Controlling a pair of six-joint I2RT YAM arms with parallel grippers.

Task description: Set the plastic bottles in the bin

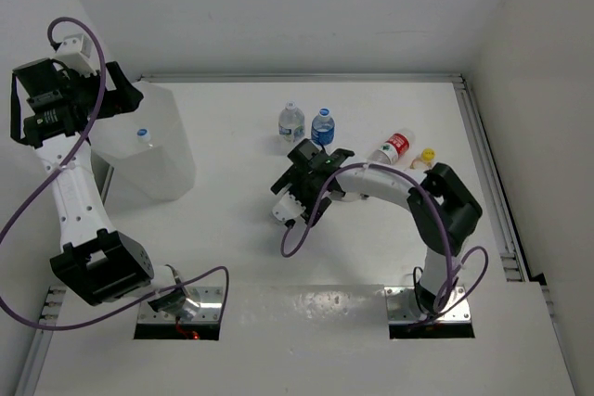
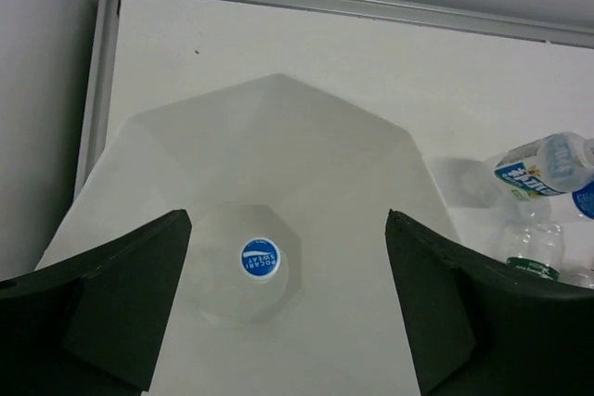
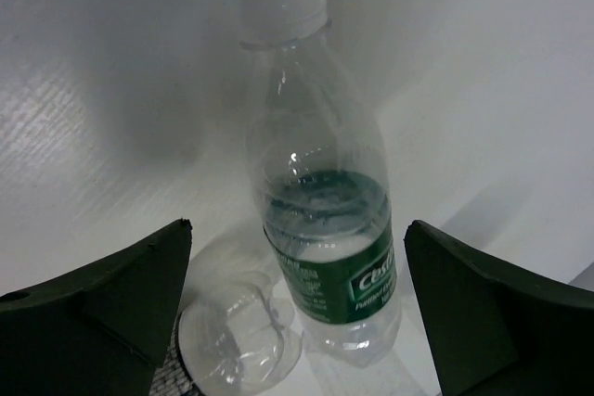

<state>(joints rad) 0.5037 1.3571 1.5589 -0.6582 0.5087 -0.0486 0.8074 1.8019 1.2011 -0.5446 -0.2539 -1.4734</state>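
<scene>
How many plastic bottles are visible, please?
7. Blue-capped bottle inside the bin; green-labelled bottle and blue-labelled bottle upright far-centre; red-labelled bottle and yellow-capped bottle rightward; second green-labelled bottle and crushed bottle at the right gripper. Others may be hidden.

Flat matte white surface (image 1: 232, 146), thin silver metal rail (image 1: 297, 77) along its far and right edges, plain white walls (image 1: 278, 6) behind and at both sides, soft even light, faint glare near the front
</scene>
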